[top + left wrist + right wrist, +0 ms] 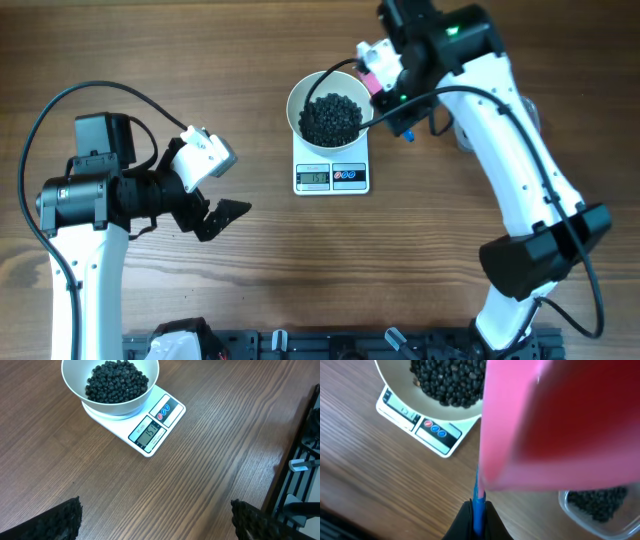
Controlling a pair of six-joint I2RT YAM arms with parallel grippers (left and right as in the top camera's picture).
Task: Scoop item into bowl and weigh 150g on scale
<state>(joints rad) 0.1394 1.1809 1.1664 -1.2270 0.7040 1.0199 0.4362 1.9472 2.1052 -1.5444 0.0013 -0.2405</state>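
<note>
The white bowl (297,103) stands on the scale (332,176) and holds a heap of the black item (331,117). In the left wrist view the bowl (111,401), its beads (116,381) and the scale (150,433) with a lit display lie ahead. My left gripper (222,217) hangs open over bare wood to the left of the scale, its fingers (60,520) far apart. My right gripper (478,512) is shut on the blue handle (479,500) of the pink scoop (560,425), held by the bowl's right rim (372,72).
A clear plastic tub (600,505) with more black beads sits to the right of the scale, mostly hidden by the scoop. A black rack (300,470) runs along the table's near edge. The right arm (520,170) spans the table's right side.
</note>
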